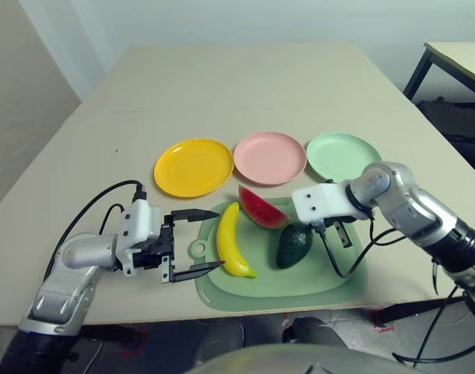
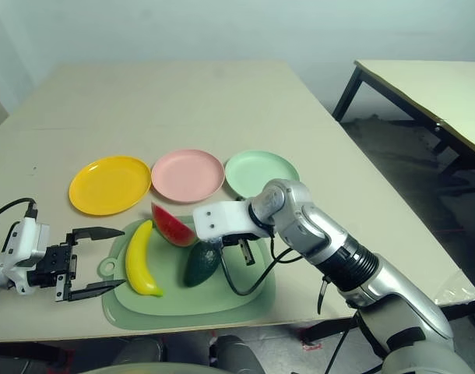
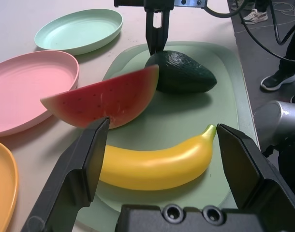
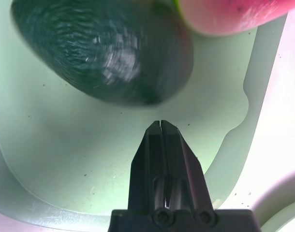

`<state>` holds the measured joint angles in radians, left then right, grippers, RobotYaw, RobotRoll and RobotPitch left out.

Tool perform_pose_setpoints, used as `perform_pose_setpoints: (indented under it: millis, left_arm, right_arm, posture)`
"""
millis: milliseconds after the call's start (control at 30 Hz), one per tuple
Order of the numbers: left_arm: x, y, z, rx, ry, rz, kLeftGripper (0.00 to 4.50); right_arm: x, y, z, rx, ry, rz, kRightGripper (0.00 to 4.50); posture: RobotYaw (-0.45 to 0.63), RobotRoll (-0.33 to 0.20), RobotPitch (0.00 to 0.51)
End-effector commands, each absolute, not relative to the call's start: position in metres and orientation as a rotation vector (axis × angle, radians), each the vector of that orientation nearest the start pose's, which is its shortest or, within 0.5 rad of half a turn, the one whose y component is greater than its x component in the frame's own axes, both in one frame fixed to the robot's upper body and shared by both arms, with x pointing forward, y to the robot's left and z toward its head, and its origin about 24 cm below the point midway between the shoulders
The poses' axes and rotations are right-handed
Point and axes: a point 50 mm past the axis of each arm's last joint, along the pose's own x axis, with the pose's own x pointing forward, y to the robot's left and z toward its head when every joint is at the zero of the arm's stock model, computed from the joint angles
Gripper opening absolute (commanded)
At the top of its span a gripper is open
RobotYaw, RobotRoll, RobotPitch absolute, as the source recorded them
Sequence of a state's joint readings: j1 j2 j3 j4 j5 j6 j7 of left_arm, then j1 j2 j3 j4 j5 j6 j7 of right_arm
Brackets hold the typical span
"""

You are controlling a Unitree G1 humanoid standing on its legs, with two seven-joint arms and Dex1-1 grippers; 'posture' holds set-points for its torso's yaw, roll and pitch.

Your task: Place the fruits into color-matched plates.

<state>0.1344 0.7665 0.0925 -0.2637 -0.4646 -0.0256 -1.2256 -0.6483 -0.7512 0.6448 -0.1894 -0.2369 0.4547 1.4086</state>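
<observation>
a pale wooden table [image 1: 245,86] holds three round shallow plastic plates in a row: a yellow plate [image 1: 194,167] on the left, a pink plate [image 1: 269,157] in the middle, and a mint green plate [image 1: 343,156] on the right. nearer the robot lies a larger pale green cutting mat with a loop handle [image 1: 300,276], and all three toy fruits rest on it. the yellow toy banana [image 1: 233,241] lies at the mat's left side, the red watermelon wedge with green rind [image 1: 261,209] sits at the mat's far edge just below the pink plate, and the dark green avocado [image 1: 294,245] lies near the middle, close beside the wedge.

the left gripper [image 1: 200,242] sits low at the mat's left edge with its two black fingers spread wide apart, the banana lying just ahead of the gap between them, not yet held. the right gripper [image 4: 161,126] hangs over the mat just beside the avocado's right end, its fingers pressed together with nothing between them, tips pointing down close to the mat's surface
</observation>
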Motion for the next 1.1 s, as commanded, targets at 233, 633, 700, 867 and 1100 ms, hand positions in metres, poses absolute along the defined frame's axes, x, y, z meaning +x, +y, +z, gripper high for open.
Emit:
perform_pose_setpoints:
  millis: [233, 633, 700, 867, 1100]
  left_arm:
    - [0.195, 0.22, 0.11, 0.376, 0.063, -1.287, 4.5]
    - [0.197, 0.219, 0.109, 0.377, 0.062, -1.303, 4.5]
    - [0.197, 0.219, 0.108, 0.378, 0.064, -1.308, 4.5]
    - [0.201, 0.218, 0.108, 0.382, 0.061, -1.32, 4.5]
    - [0.202, 0.218, 0.108, 0.386, 0.06, -1.322, 4.5]
  right_arm:
    - [0.275, -0.151, 0.154, -1.223, 0.65, 1.419, 3.19]
    - [0.251, -0.128, 0.199, -0.94, 0.591, 1.36, 4.48]
    - [0.242, -0.129, 0.202, -0.911, 0.621, 1.395, 4.48]
    - [0.237, -0.12, 0.208, -0.892, 0.622, 1.422, 4.48]
    - [0.235, -0.111, 0.209, -0.99, 0.536, 1.488, 4.48]
  posture:
    - [0.12, 0.0, 0.001]
    - [0.09, 0.0, 0.004]
    - [0.09, 0.0, 0.005]
    - [0.08, 0.0, 0.003]
    - [0.08, 0.0, 0.002]
